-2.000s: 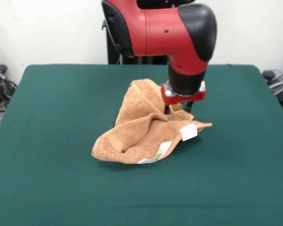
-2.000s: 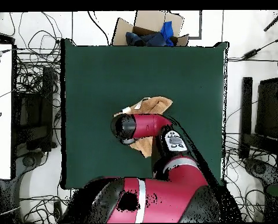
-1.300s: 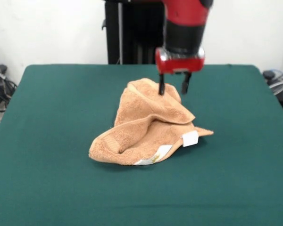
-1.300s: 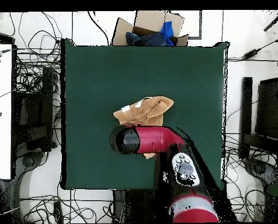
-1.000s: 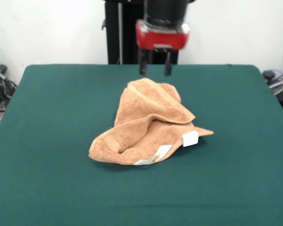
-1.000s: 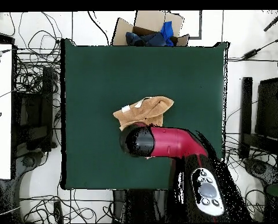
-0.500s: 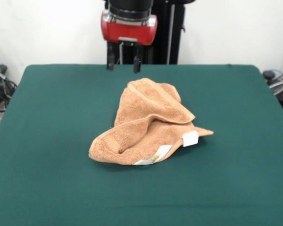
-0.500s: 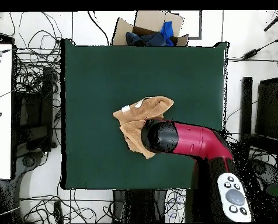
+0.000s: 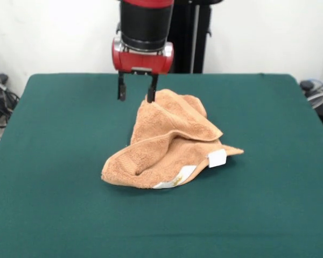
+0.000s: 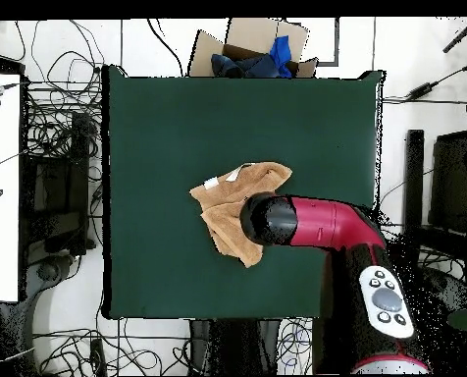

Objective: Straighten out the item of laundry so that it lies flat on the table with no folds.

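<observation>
Your gripper (image 9: 135, 94) hung parted and empty over the towel's (image 9: 169, 145) end toward the table's (image 9: 54, 161) pedestal edge, towel running diagonally away from it

A plain white wall (image 9: 269, 32) rises behind the worktop's far edge. Around it the pale floor (image 10: 394, 59) is strewn with black cables (image 10: 56, 123). An open cardboard box (image 10: 262, 44) holding blue cloth sits beyond one edge.
</observation>
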Tool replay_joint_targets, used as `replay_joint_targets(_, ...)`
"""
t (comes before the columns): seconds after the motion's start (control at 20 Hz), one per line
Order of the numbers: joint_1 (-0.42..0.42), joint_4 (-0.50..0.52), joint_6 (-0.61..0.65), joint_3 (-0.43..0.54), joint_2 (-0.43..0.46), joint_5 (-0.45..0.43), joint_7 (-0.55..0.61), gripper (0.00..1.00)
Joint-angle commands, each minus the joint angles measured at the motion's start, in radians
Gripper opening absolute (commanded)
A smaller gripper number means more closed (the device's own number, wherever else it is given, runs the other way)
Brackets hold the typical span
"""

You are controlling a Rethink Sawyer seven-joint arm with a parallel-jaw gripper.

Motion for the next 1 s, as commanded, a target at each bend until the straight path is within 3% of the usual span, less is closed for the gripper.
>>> replay_joint_targets(0.05, 0.039, -0.037, -0.032, 0.063, 0.073, -0.063, 0.019, 1.0)
replay_joint_targets(0.5, 0.063, -0.046, -0.054, 0.064, 0.096, -0.065, 0.033, 1.0)
replay_joint_targets(1.0, 0.044, -0.091, 0.018, 0.093, 0.086, -0.029, -0.003, 1.0)
